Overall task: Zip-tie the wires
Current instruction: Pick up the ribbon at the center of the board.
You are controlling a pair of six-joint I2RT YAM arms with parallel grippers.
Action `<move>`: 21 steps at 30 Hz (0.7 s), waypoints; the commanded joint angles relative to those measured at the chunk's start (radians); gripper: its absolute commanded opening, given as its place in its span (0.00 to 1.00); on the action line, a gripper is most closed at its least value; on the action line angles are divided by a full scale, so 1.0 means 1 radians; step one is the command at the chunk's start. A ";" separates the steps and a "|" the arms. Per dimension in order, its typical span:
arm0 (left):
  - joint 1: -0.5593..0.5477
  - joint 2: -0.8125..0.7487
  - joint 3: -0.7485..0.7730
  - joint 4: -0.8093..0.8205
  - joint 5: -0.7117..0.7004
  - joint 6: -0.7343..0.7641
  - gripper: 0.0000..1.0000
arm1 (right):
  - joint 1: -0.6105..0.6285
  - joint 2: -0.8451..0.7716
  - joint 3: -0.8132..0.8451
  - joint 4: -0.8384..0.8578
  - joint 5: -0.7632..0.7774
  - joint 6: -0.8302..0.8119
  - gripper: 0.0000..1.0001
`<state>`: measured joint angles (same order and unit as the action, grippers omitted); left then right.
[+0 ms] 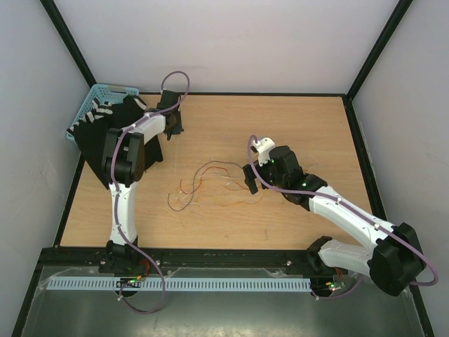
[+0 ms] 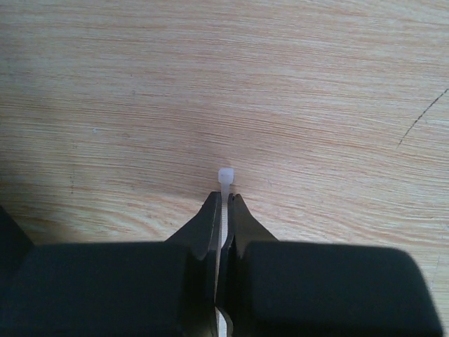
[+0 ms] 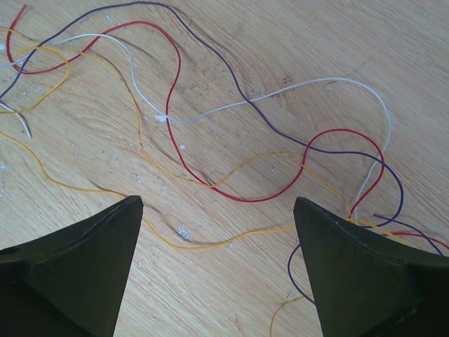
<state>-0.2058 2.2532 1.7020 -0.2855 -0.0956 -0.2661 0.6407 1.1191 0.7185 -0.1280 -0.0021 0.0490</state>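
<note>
From above, your wires [image 1: 210, 184] lay tangled in the middle of the table [image 1: 302, 126]. The right hand [image 1: 251, 179] was just beside them and the left hand [image 1: 170, 125] well apart, toward the far-left corner. Your left wrist view showed the left hand pinching the zip tie [image 2: 225, 175], whose head poked past the fingertips. Your right wrist view showed the right hand spread wide over the wires.

Matt wood-grain table [image 1: 280, 126], whitish plastic zip tie [image 2: 224, 184]
</note>
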 commanded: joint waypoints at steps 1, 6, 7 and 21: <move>0.008 0.025 0.008 -0.063 0.054 0.001 0.00 | -0.004 -0.035 -0.001 0.021 -0.003 0.002 0.99; 0.017 -0.065 -0.050 -0.030 0.107 -0.022 0.00 | -0.004 -0.040 0.016 0.027 -0.055 0.010 0.99; 0.019 -0.094 -0.063 -0.014 0.113 -0.022 0.00 | -0.005 -0.041 0.016 0.035 -0.070 0.015 0.99; 0.016 -0.649 -0.298 0.164 0.179 -0.070 0.00 | 0.000 -0.009 -0.024 0.477 -0.410 0.261 1.00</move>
<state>-0.1890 1.7576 1.4967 -0.2089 0.0441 -0.2882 0.6407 1.1000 0.7086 0.1101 -0.2840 0.1890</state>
